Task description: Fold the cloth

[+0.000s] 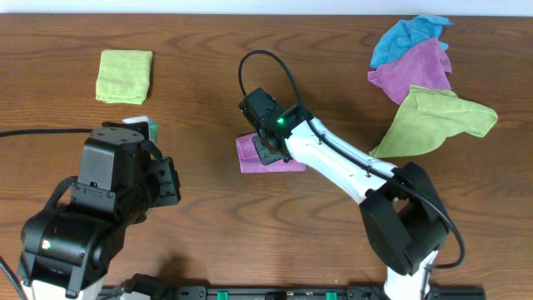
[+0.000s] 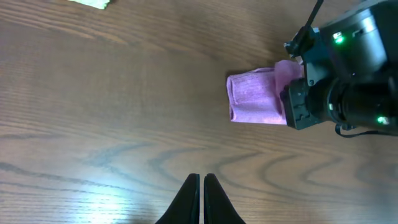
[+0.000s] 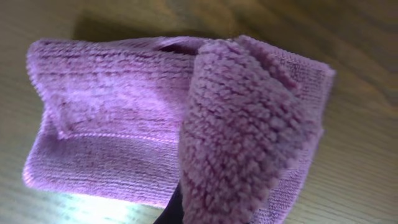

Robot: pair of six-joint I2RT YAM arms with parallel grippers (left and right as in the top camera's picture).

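Observation:
A small purple cloth (image 1: 250,155) lies folded on the wooden table near the middle. It also shows in the left wrist view (image 2: 254,97) and fills the right wrist view (image 3: 118,118). My right gripper (image 1: 272,143) is over its right side, shut on a raised flap of the cloth (image 3: 242,130), which hides the fingers. My left gripper (image 2: 202,193) is shut and empty, high over bare wood, well to the left of the cloth.
A folded yellow-green cloth (image 1: 125,76) lies at the back left. A pile of blue (image 1: 408,35), purple (image 1: 416,71) and green (image 1: 433,121) cloths lies at the back right. The right arm (image 1: 350,167) stretches across the table's middle.

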